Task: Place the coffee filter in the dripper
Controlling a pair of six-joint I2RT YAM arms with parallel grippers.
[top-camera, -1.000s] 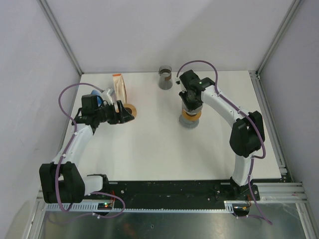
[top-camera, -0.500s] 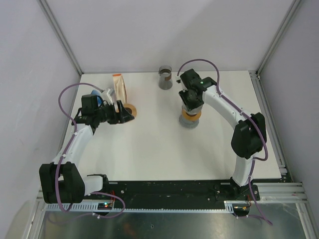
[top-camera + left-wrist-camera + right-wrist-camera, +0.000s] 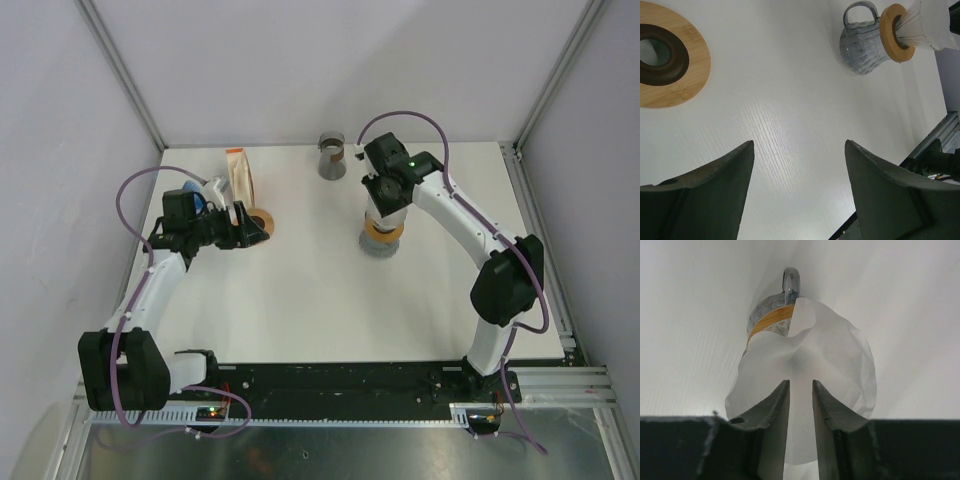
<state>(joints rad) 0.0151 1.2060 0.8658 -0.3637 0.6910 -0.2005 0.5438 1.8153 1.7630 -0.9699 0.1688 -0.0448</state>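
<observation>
The grey ribbed dripper (image 3: 380,243) with a wooden collar stands right of the table's middle. It also shows in the left wrist view (image 3: 862,46) and in the right wrist view (image 3: 766,319). The white paper coffee filter (image 3: 835,357) sits in its mouth, crumpled and flaring out, and also shows in the left wrist view (image 3: 929,22). My right gripper (image 3: 801,386) hangs right over the filter, and in the top view (image 3: 385,212) it hides part of it. Its jaws stand a narrow gap apart with filter paper showing between them. My left gripper (image 3: 799,145) is open and empty over bare table.
A wooden disc with a dark centre hole (image 3: 262,224) lies just off the left gripper's tips and shows in the left wrist view (image 3: 667,55). An orange filter packet (image 3: 240,175) lies behind it. A grey cup (image 3: 331,156) stands at the back wall.
The right arm's elbow has swung to the right and the wrist has shifted slightly back over the dripper. The left arm has not moved.
</observation>
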